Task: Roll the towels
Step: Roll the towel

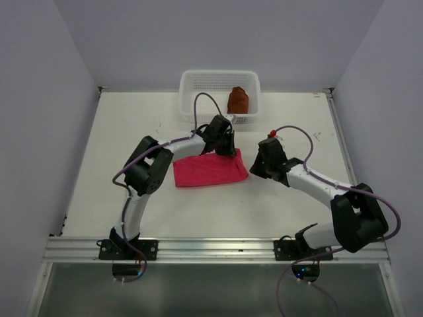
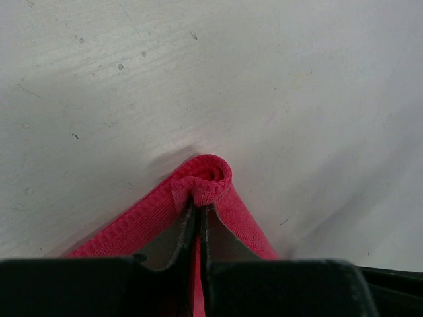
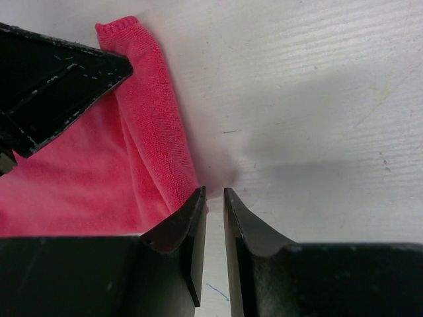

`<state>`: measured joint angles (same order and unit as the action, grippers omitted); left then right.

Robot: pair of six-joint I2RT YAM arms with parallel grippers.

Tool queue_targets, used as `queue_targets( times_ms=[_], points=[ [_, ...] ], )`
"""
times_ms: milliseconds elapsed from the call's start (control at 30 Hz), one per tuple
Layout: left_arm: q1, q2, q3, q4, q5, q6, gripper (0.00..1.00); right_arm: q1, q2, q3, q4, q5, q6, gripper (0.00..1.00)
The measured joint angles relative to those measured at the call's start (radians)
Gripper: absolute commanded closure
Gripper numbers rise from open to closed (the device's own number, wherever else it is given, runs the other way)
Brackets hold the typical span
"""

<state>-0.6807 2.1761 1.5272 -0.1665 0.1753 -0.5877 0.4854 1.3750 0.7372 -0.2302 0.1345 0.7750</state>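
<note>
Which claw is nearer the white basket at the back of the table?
Left. The left claw pinches the pink towel at its far corner, just before the basket; the right claw sits nearer, by the towel's right edge.

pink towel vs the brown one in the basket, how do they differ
The pink towel lies spread nearly flat on the table; the brown towel is a compact bundle inside the basket. The left gripper pinches the pink towel's corner; nothing touches the brown towel. Both are small cloths.

left fingers (image 2: 199, 218) pinched, right fingers (image 3: 198, 224) nearly closed
</note>
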Motion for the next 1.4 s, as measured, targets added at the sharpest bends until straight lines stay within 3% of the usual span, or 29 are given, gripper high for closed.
queue_targets(
  times_ms=[733,1400],
  points=[
    [0.002,-0.01,-0.023,0.019,0.002,-0.005,1.0,-0.035,0.122,-0.026,0.172,-0.183,0.039,0.71],
    [0.006,-0.024,-0.049,0.029,-0.015,-0.041,1.0,-0.026,0.145,-0.06,0.252,-0.245,0.048,0.64]
  ],
)
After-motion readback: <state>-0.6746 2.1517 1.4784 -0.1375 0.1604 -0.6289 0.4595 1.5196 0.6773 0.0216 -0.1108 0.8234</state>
